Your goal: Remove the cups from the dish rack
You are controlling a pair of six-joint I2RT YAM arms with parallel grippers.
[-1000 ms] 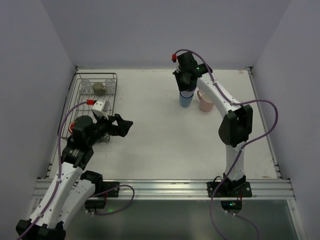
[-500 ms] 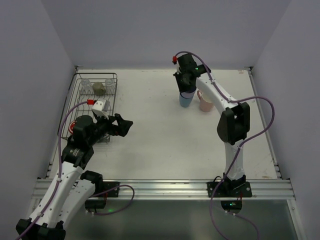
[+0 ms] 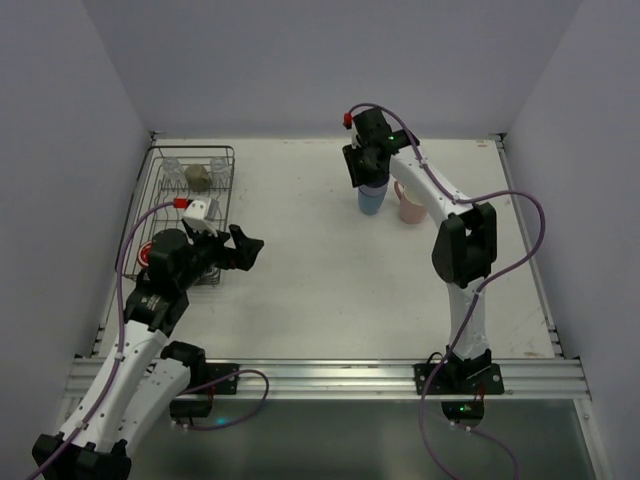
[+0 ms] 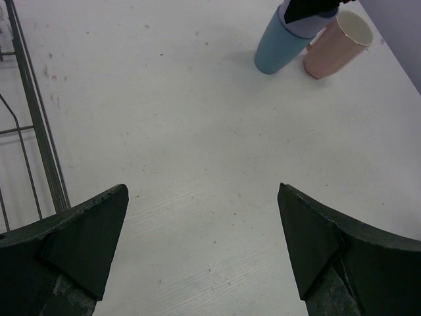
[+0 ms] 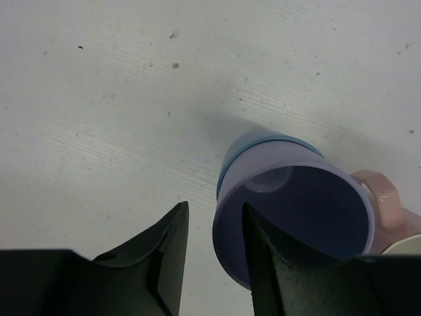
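The dish rack (image 3: 190,215) sits on the tabletop (image 3: 300,290). At its far end it holds two clear glasses (image 3: 170,166) with a beige-olive mug (image 3: 198,177) between them. A red mug (image 3: 146,254) shows at its near end, mostly hidden by the left arm.

Just right of the rack's near end, the left end effector (image 3: 248,250) hovers over bare tabletop with its jaws spread wide and nothing between them.

Well to the right of the rack, level with its far end, a lavender tumbler (image 3: 370,203) stands upright inside a light blue one. A pale pink mug (image 3: 411,208) is just to the right of them.

The right end effector (image 5: 214,207) hangs over the lavender tumbler's rim, one finger outside the wall and one over the mouth. The fingers are slightly parted and not pinching it.
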